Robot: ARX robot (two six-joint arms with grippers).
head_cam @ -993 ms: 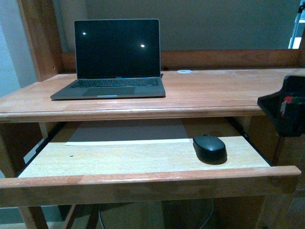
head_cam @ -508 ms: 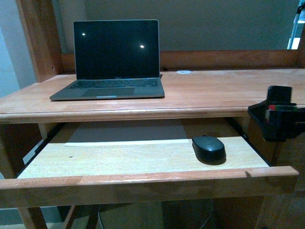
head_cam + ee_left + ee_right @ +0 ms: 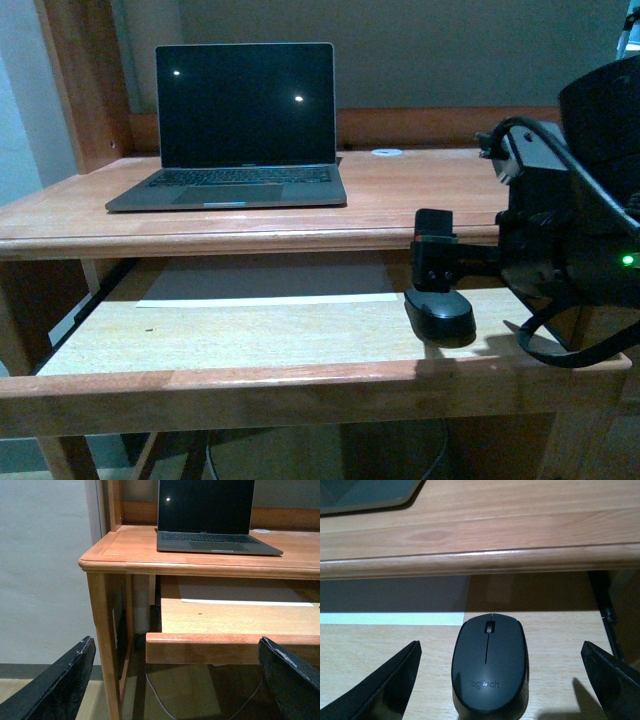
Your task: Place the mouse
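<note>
Left hand (image 3: 176, 640): low, in front of table's left corner, fingers (image 3: 60, 685) spread, nothing between them.
Pull-out tray (image 3: 250, 335) drawn out under table top, pale wood, front rail nearest.
Mouse (image 3: 440, 318) black, domed, lying flat on tray, right part, near back; scroll wheel faces away from robot.
Right hand (image 3: 500, 647) at mouse, fingers (image 3: 395, 680) spread wide, one each side, clear gap to mouse on both sides.
Table (image 3: 420, 195) above tray.
Laptop (image 3: 240, 120) open on table, left side, screen dark.
Small white disc (image 3: 387, 151) on table, behind laptop's right corner.
</note>
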